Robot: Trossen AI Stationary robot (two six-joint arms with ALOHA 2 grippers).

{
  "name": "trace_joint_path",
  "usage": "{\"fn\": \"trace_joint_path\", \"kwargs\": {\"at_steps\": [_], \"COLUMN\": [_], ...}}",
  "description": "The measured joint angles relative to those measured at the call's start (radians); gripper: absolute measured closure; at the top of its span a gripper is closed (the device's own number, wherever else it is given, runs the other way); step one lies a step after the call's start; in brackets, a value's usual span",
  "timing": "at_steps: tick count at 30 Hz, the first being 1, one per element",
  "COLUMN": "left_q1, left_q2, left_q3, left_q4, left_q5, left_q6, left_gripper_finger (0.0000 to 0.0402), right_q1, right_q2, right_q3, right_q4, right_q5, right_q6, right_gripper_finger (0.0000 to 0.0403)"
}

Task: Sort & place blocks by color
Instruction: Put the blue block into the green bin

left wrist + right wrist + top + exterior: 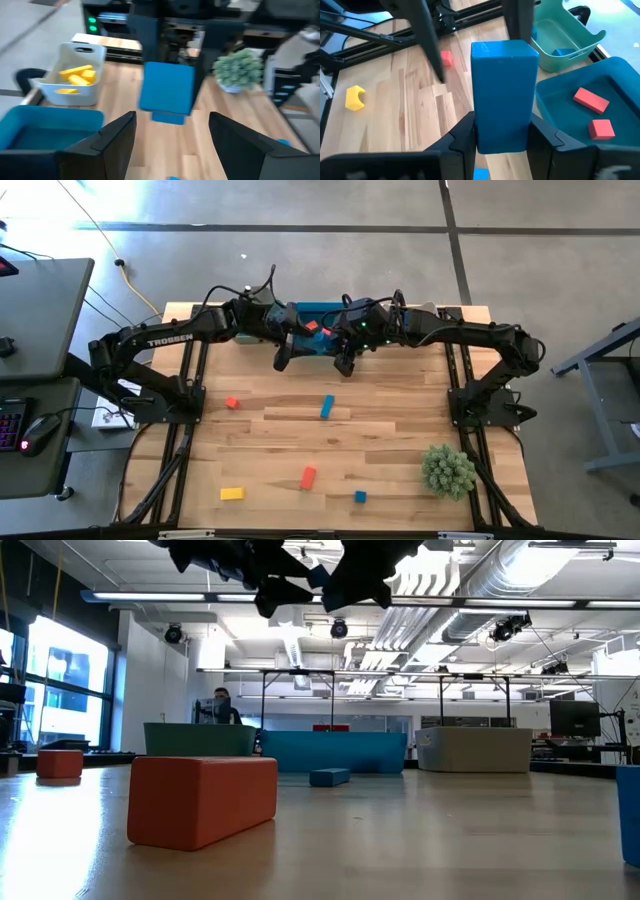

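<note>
**benchbot:** Status: both my arms are up at the table's (330, 442) far edge, over the bins. My right gripper (502, 137) is clamped on a blue bar (504, 95), held upright. Left gripper (172, 132) is spread wide with nothing in it, facing that bar. Next door, the blue bin (580, 107) only has red blocks (590, 100) in it, and the teal bin (565, 37) has a blue piece.

**sortfan:** So teal's your target, I'd say. Carry the bar fully past its rim before letting go, and hand it to the left first. Loose blocks (327, 407) are still out mid-table and along the near edge.
</note>
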Motion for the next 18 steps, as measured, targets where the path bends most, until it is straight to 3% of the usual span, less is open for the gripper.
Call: {"fn": "trace_joint_path", "kwargs": {"at_steps": [8, 18], "left_q1": [-0.003, -0.003], "left_q2": [0.000, 0.000], "left_q3": [0.000, 0.000], "left_q4": [0.067, 0.102], "left_q5": [0.028, 0.027], "left_q6": [-0.066, -0.100], "left_gripper_finger": [0.0161, 0.0161], "right_q1": [0.010, 0.027], "right_q2": [0.000, 0.000], "right_q3": [0.000, 0.000], "right_q4": [0.000, -0.002], "right_q5": [-0.053, -0.042], "right_q6": [0.000, 0.001], "right_gripper_finger": [0.0299, 0.0299]}}
